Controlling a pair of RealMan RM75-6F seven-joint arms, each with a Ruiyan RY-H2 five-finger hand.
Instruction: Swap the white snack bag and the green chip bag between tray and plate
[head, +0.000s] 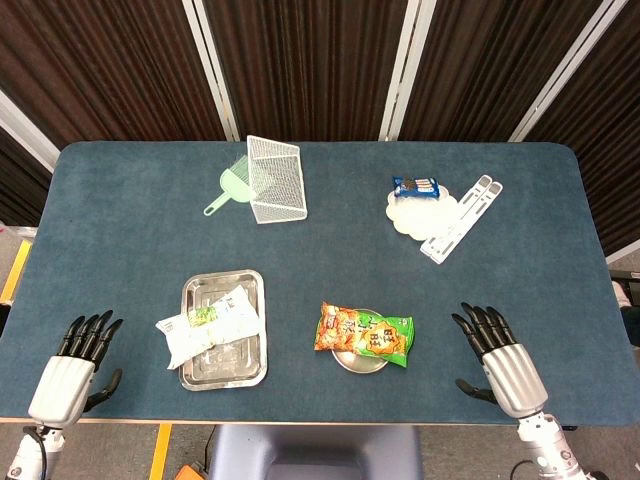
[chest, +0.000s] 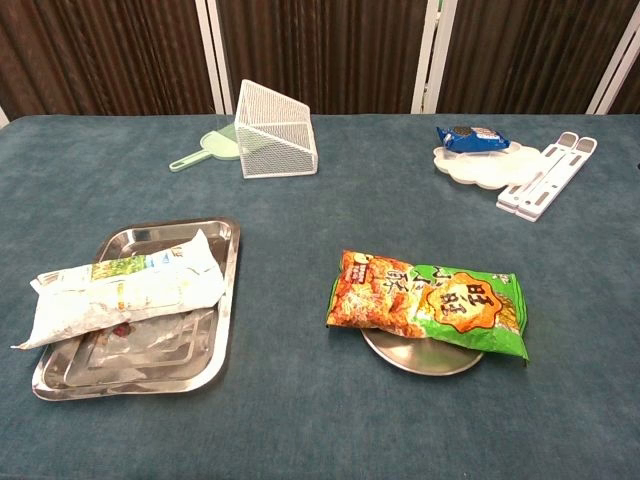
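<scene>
The white snack bag (head: 210, 326) (chest: 125, 289) lies across the steel tray (head: 224, 373) (chest: 150, 366), its left end hanging over the tray's rim. The green and orange chip bag (head: 366, 334) (chest: 430, 302) rests on the small round metal plate (head: 360, 361) (chest: 420, 356), covering most of it. My left hand (head: 80, 363) hovers open at the table's front left corner, left of the tray. My right hand (head: 500, 360) is open at the front right, right of the plate. Neither hand touches anything, and neither shows in the chest view.
A white wire basket (head: 276, 178) (chest: 274, 131) lies on its side at the back, with a pale green scoop (head: 230, 188) (chest: 205, 150) beside it. At the back right a blue snack packet (head: 416, 187) (chest: 472, 137) sits on a white cloud-shaped dish (head: 420, 215) (chest: 480, 167), next to a white folding stand (head: 462, 217) (chest: 547, 174).
</scene>
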